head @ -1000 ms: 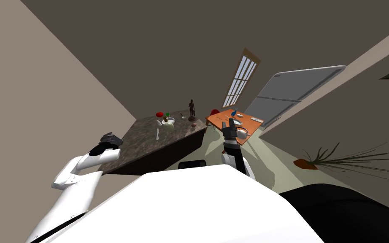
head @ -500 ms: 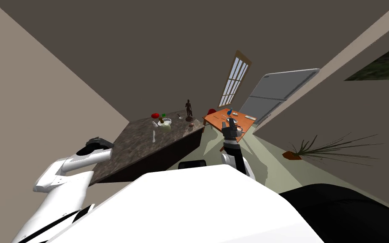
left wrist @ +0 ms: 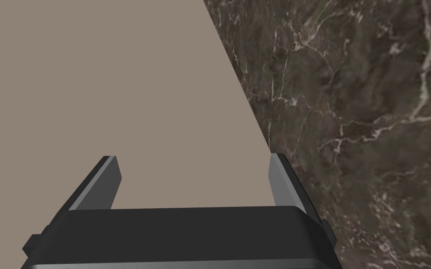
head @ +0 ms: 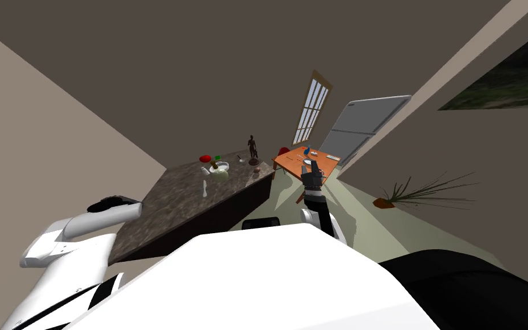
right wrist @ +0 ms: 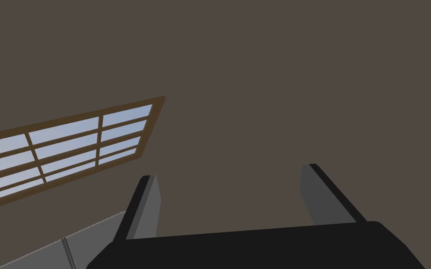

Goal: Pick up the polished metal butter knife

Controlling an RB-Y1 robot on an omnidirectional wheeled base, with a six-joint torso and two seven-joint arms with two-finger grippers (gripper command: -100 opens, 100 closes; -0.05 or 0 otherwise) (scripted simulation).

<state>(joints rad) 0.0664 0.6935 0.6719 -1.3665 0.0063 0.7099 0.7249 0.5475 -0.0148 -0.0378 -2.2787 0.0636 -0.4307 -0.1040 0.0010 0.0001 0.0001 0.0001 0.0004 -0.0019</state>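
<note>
Broad flat counter [head: 188, 200] of dark brown marble-look stone, glossy, laced with pale branching veins, stretching away on the left. Toward its far end, a huddle of small things: a flat red round shape [head: 204, 158], a shallow white bowl [head: 221, 166] with contents too small to make out, a pale green rounded lump [head: 220, 175] just beside that bowl, and a thin dark standing figurine [head: 252, 146]. Nearer than the huddle, lying flat on the stone, a slim pale sliver, possibly the butter knife [head: 204, 188]. Left gripper [left wrist: 193, 159] over the counter's near edge, well apart from that sliver, its thin grey blade fingers spread wide. Right gripper [right wrist: 228, 172] raised ahead, before a smooth orange table [head: 328, 166] bearing a small blue object [head: 307, 152], blades likewise standing apart.
</note>
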